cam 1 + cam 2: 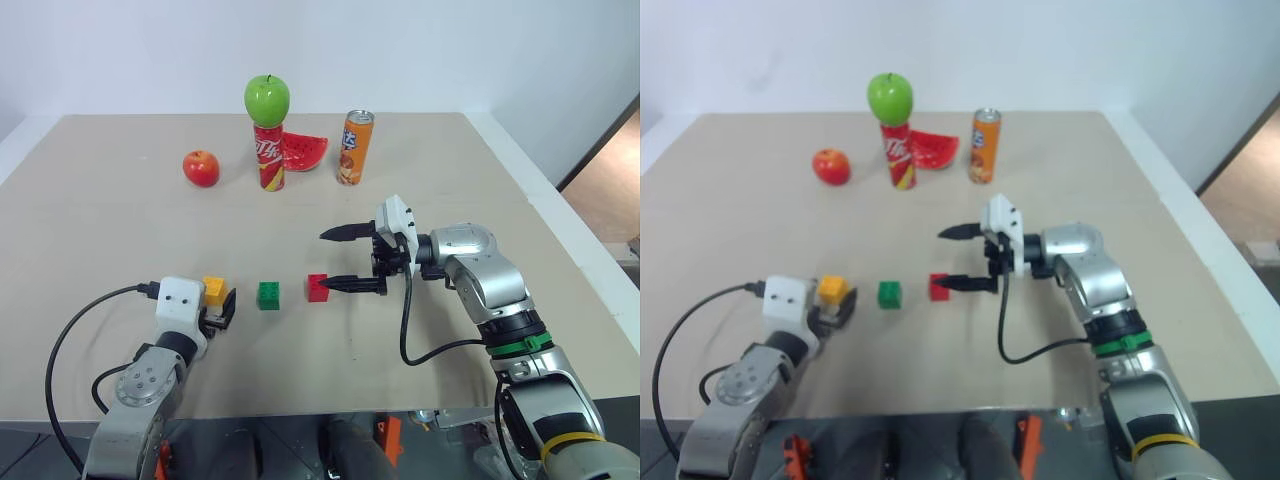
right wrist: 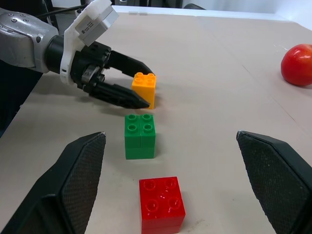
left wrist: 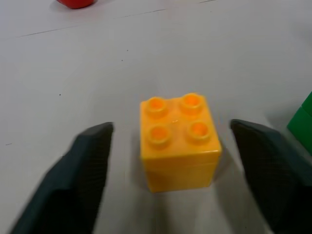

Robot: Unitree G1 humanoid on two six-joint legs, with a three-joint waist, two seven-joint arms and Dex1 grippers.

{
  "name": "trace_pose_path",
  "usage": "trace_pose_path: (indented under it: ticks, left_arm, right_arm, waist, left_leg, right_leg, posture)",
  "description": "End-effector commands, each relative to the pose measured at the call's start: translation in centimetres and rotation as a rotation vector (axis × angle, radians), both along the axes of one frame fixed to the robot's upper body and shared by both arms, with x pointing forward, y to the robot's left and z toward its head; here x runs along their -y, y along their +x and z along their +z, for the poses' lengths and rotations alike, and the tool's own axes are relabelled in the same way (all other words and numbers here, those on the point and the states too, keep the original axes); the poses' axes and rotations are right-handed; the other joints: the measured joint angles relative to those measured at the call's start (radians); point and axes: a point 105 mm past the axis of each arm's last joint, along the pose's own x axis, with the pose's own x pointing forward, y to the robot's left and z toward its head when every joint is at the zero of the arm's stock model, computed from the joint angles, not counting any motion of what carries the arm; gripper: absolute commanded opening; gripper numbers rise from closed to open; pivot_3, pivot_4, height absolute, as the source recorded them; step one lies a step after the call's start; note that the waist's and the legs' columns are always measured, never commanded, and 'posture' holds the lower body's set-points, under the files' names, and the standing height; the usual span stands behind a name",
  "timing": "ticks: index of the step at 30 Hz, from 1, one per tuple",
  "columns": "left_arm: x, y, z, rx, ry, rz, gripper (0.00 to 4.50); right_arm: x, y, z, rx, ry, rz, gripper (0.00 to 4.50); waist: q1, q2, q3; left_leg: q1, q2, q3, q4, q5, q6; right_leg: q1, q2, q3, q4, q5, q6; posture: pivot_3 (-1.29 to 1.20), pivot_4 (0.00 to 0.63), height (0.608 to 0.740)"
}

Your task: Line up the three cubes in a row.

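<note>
Bright, even overhead light; counter (image 1: pixel 120 220) evenly lit, no glare. Shadows soft and short beside cans (image 1: pixel 355 147). Left wrist view: yellow cube (image 3: pixel 179 141) fairly sharp, claw fingers (image 3: pixel 83 180) blurred, out of focus. Head views sharp.

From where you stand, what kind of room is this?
Probably a robotics test lab: a plain beige table against a blank white wall, set with toy cubes and prop fruit and cans.

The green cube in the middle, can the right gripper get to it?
Probably not straight away. The red cube sits between the open right gripper and the green cube, so it blocks a sideways reach. Coming down from above looks free.
</note>
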Motion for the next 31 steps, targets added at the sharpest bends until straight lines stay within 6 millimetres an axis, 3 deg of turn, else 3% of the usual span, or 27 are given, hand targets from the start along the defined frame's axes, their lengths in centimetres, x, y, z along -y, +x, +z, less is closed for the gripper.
trace_pose_path:
  ticks: [1,15,21,23,27,31]
  left_arm:
    - [-0.1,-0.1,1.5,0.057,0.013,0.002,4.46]
    - [-0.5,-1.9,5.9,0.164,0.022,-0.132,4.46]
    - [-0.4,-2.5,8.6,0.164,-0.045,-0.414,4.46]
    - [-0.2,-2.4,9.4,0.151,0.009,-0.550,4.46]
    - [0.1,-1.4,9.3,0.083,0.157,-0.726,4.46]
    - [0.9,0.1,8.0,0.042,0.266,-0.812,4.46]
  right_arm:
    - [0.0,-0.2,1.1,0.048,0.023,0.008,4.50]
    - [0.2,0.0,1.3,0.048,0.020,0.013,4.50]
    - [0.5,-0.3,2.2,0.058,0.031,0.022,4.50]
    - [0.8,-0.5,2.4,0.060,0.030,0.026,4.50]
    - [1.2,-1.1,2.4,0.068,0.018,0.037,4.50]
    - [1.3,-1.3,2.3,0.071,0.013,0.026,4.50]
  waist:
    - [0.000,0.000,0.000]
    - [0.000,0.000,0.000]
    - [0.000,0.000,0.000]
    - [0.000,0.000,0.000]
    - [0.000,0.001,0.001]
    - [0.001,0.001,0.001]
  left_leg:
    - [0.000,0.000,0.000,0.000,0.000,0.000]
    - [0.000,0.000,0.000,0.000,0.000,0.000]
    - [0.000,0.001,-0.001,0.000,0.000,0.000]
    - [0.000,0.001,-0.001,0.000,0.000,0.000]
    - [0.000,0.000,-0.001,0.000,0.000,0.000]
    - [-0.001,0.000,0.000,-0.001,0.000,0.000]
  right_leg:
    - [0.000,0.000,0.000,0.000,0.000,0.000]
    - [0.000,0.000,0.000,0.000,0.000,0.000]
    - [-0.001,0.001,-0.001,0.000,-0.001,-0.001]
    - [-0.001,0.001,-0.002,0.000,-0.001,-0.001]
    - [-0.001,0.001,-0.002,0.000,-0.001,-0.002]
    - [-0.001,0.000,-0.001,-0.001,-0.002,-0.001]
  posture:
    - [0.00,0.150,0.740]
    - [0.00,0.150,0.740]
    - [0.00,0.150,0.740]
    - [0.00,0.150,0.740]
    - [0.00,0.150,0.740]
    - [0.00,0.150,0.740]
